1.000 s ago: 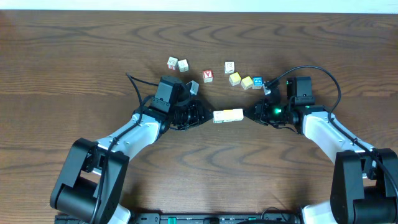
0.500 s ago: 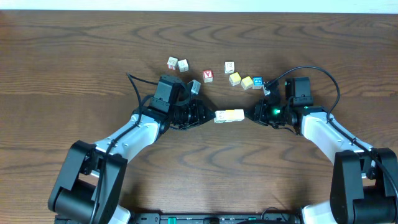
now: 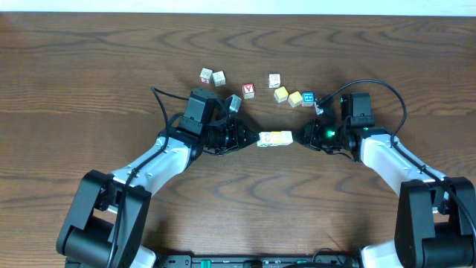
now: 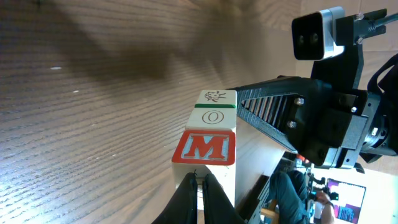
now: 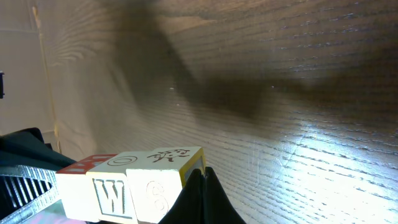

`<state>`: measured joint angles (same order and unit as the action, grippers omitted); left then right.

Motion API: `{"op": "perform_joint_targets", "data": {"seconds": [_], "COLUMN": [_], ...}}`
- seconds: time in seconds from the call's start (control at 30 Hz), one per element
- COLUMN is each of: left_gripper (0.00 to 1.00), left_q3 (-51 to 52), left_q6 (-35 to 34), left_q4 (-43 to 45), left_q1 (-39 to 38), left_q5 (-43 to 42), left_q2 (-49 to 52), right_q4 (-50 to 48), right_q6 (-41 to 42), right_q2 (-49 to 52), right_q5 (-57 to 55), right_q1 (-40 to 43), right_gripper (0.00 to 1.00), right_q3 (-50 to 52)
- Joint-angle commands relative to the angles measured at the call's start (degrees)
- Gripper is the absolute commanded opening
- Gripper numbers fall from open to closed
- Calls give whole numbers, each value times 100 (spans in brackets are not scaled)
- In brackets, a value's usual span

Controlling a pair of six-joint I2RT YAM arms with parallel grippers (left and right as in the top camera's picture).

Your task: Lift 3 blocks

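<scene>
Pressing inward with fingers clenched tight together, the left gripper (image 3: 251, 139) and right gripper (image 3: 300, 136) are squeezing the three blocks (image 3: 274, 138) end to end between their tips, with no cube sitting inside either pair of jaws. The row is lying at the middle of the table (image 3: 89, 59), the left tips butting its 9 o'clock end and the right tips its 3 o'clock end. Seen from the left wrist, the closed fingers (image 4: 185, 200) are bearing on a red-M cube (image 4: 205, 148), with an O-faced cube (image 4: 213, 117) and a green-marked cube (image 4: 216, 96) lining up beyond it. Shadows falling apart from the row in both wrist views are suggesting it is riding clear of the wood, though that is hard to confirm. Such small wooden cubes are probably proving light, stiff and smooth-faced, so the hold is belonging on the centres of the two end faces; uneven pressure is risking a buckle at the joints. Loose cubes (image 3: 207, 75), among them a red-faced cube (image 3: 248, 90) and a blue-faced cube (image 3: 308, 98), are lying at the row's 12 o'clock, apart from it.
</scene>
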<state>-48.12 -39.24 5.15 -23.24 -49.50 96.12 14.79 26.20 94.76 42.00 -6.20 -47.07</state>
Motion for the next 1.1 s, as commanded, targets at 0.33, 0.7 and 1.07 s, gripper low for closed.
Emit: {"op": "perform_joint_targets", "data": {"seconds": [0.33, 0.7, 1.07], "left_gripper": [7, 7, 7], "left_q3": [-181, -181, -181], "left_q6": [-50, -120, -160], "left_q4": [7, 9, 11], "left_q1": [-240, -240, -240], "left_q5": [-122, -105, -105], "left_q2": [-2, -2, -2], "right_q4": [-46, 0, 13], "right_q6": [122, 122, 125], "right_q2": [-531, -542, -542], "right_q5": [1696, 1705, 1705], "right_q1": [-472, -474, -538], "right_gripper": [1, 1, 1], "right_q3": [-20, -20, -17]}}
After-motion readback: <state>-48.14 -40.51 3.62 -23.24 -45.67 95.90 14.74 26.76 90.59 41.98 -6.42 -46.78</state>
